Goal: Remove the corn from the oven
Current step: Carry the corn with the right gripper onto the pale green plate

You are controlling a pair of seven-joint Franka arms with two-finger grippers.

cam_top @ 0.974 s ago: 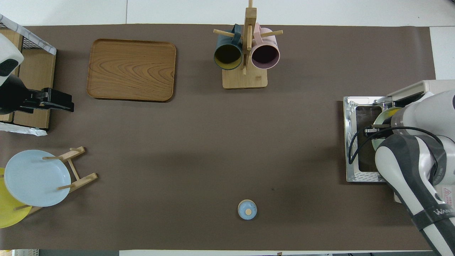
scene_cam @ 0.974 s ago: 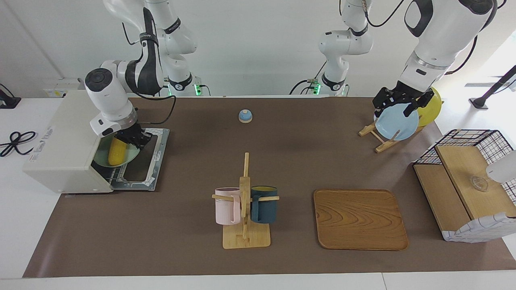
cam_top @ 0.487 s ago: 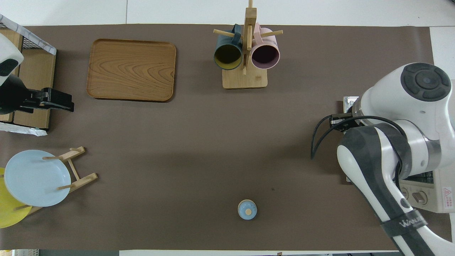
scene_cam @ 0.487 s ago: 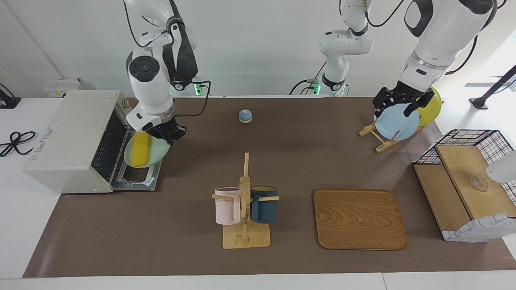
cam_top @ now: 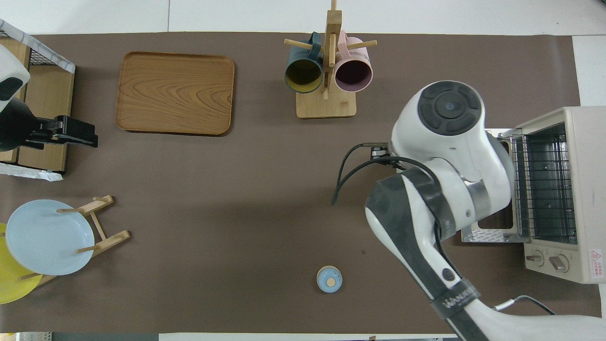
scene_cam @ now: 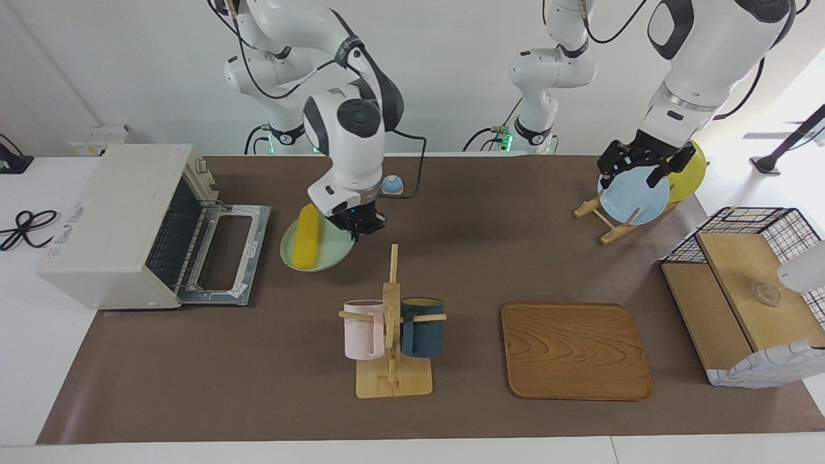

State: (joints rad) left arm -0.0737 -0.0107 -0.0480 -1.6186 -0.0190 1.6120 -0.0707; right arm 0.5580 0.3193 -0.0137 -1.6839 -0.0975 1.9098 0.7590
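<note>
The yellow corn (scene_cam: pixel 307 236) lies on a pale green plate (scene_cam: pixel 332 247). My right gripper (scene_cam: pixel 356 231) is shut on that plate's rim and holds it low over the mat, between the oven's open door and the mug rack. I cannot tell whether the plate touches the mat. The cream-white oven (scene_cam: pixel 109 216) stands at the right arm's end of the table, its door (scene_cam: pixel 225 258) folded down flat and its wire rack (cam_top: pixel 544 184) bare. In the overhead view my right arm hides the plate and corn. My left gripper (scene_cam: pixel 635 161) waits in the air near the wire-and-wood shelf.
A mug rack (scene_cam: pixel 392 322) with a pink and a dark blue mug stands mid-table. A wooden tray (scene_cam: pixel 573 351) lies beside it. A small blue bell (scene_cam: pixel 392 185) sits near the robots. A blue plate (scene_cam: pixel 635 196), a yellow plate (scene_cam: pixel 689 171) and a wire-and-wood shelf (scene_cam: pixel 741 290) are at the left arm's end.
My right gripper has drawn the plate with the corn out of the oven and carried it past the open door toward the table's middle. The left arm has not moved.
</note>
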